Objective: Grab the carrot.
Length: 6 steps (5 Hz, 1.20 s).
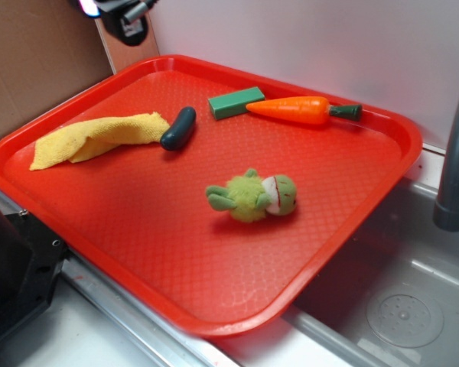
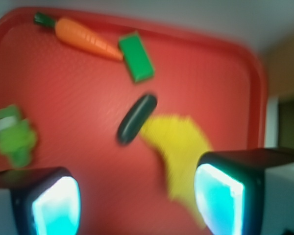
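Carrot [image 1: 296, 109] on red tray [image 1: 214, 321], far edge, tip touching green block [image 1: 236, 102], stem toward sink side. Gripper [image 2: 137, 200] wide open, empty, high above yellow cloth [image 1: 99, 138]. Best approach: cross past dark cucumber toy [image 1: 178, 128], descend astride thick orange middle, clear of block.

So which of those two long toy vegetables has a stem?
The glossy orange plastic carrot at the tray's far edge: it tapers to a point and has a dark green stem. The dark green cucumber-shaped toy is rounded, stemless.
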Each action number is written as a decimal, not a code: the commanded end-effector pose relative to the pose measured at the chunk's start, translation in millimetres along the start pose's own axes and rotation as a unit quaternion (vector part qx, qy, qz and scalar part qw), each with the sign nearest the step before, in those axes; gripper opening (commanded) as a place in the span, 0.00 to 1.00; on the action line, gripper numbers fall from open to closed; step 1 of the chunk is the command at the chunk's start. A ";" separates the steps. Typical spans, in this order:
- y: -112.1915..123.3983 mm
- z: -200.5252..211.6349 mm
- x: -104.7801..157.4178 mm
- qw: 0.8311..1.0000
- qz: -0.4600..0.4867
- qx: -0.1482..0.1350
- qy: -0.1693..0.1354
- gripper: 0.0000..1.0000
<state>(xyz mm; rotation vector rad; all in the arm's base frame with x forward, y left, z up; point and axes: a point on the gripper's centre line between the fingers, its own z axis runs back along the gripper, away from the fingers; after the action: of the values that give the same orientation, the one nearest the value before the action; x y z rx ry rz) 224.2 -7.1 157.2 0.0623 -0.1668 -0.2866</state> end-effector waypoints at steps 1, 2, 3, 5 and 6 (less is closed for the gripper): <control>-17.1 -55.8 50.4 0.966 -0.231 -0.038 -0.114 1.00; -19.0 -80.8 71.1 0.946 -0.298 -0.044 -0.121 1.00; -24.0 -102.2 87.2 0.932 -0.332 -0.067 -0.130 1.00; -36.0 -118.8 103.7 0.902 -0.382 -0.154 -0.133 1.00; -39.5 -122.8 108.3 0.901 -0.381 -0.174 -0.113 1.00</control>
<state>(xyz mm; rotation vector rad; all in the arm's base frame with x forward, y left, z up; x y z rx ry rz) 328.9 -61.6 24.8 -0.3188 -0.2419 -1.0967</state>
